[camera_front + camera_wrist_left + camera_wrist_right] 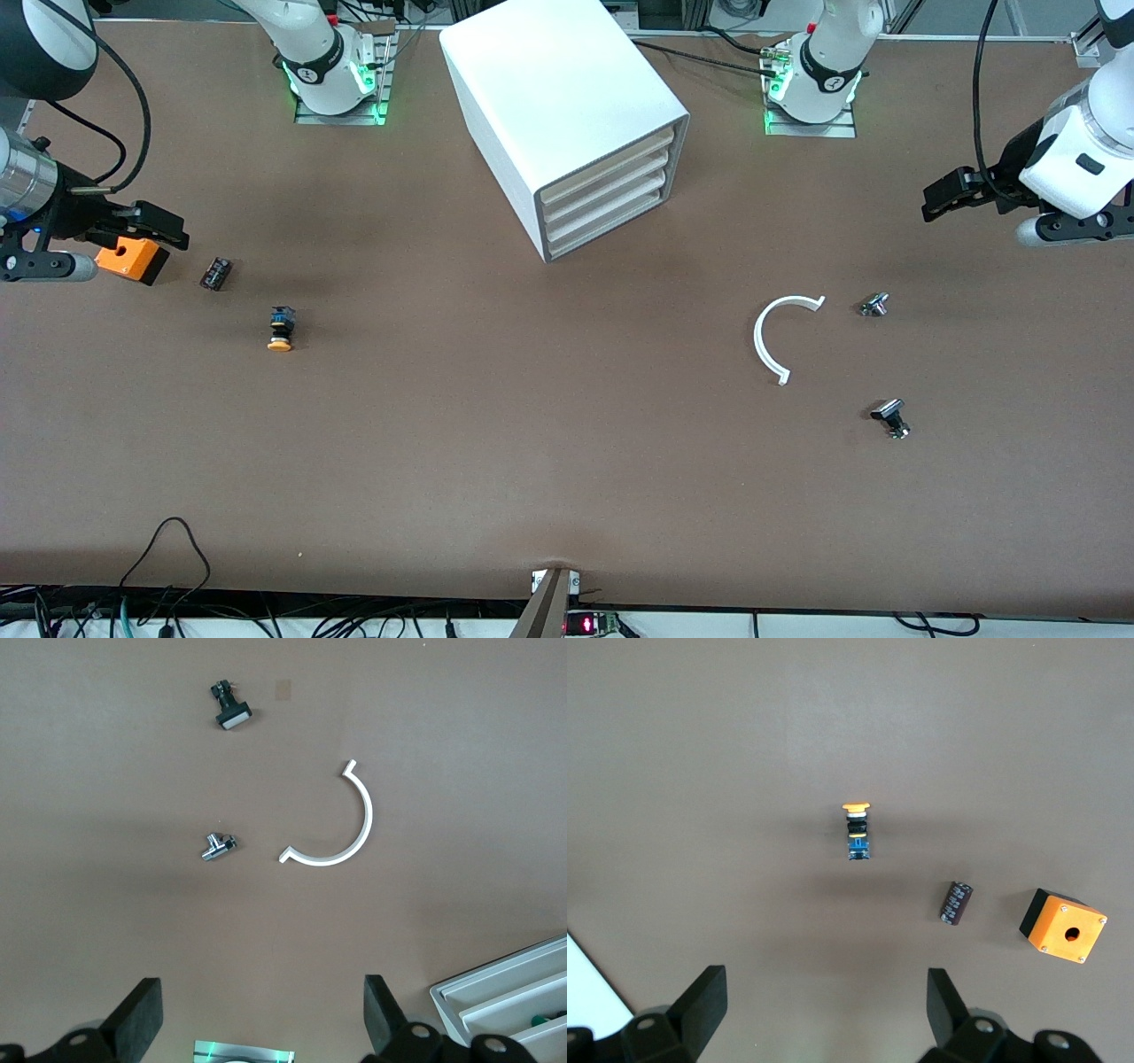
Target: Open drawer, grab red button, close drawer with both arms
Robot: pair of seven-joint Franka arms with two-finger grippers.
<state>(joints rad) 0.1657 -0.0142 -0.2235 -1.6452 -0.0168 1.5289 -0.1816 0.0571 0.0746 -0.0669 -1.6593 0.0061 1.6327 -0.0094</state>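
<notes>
The white cabinet [549,89] stands at the back middle of the table, its four cream-fronted drawers [611,190] all shut. A corner of its drawer fronts shows in the left wrist view [514,992]. The red-capped button is out of view. My left gripper [939,199] hangs open and empty over the left arm's end of the table; its own view shows it too [261,1010]. My right gripper [164,230] hangs open and empty over the right arm's end, high above the table; its own view shows it too [824,1001].
At the right arm's end lie the orange box with a hole [133,259], a black cylinder [215,273] and an orange-yellow-capped button [281,329]. At the left arm's end lie a white C-shaped piece [771,337], a small metal part [874,305] and a black part [890,416].
</notes>
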